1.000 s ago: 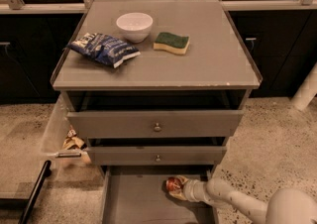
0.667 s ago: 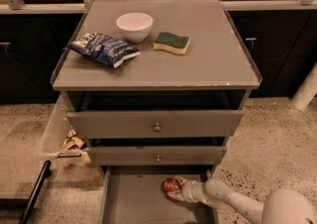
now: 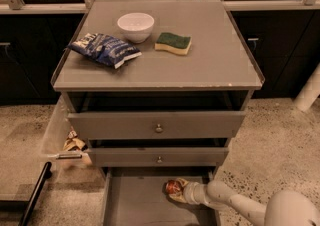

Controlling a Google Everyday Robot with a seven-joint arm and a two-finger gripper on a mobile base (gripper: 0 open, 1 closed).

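Jaws of our gripper (image 3: 178,191) sit inside the open bottom drawer (image 3: 132,205), low and right of centre, right at a small round reddish item (image 3: 172,186) that lies near the drawer's back. We cannot tell whether they are clenched on it or only touching it. Going from the left, crumpled snack wrappers (image 3: 74,144) lie low beside the cabinet. On the tabletop (image 3: 220,65) we see a blue chip bag (image 3: 105,49) by the left edge and a white bowl (image 3: 135,26) behind and just right of it. A green-and-yellow sponge (image 3: 173,43) lies near the bowl but apart from it. Below, the top drawer (image 3: 125,126) and the middle drawer (image 3: 125,157) stand slightly pulled out. Our white arm (image 3: 235,202) comes in from the lower right corner
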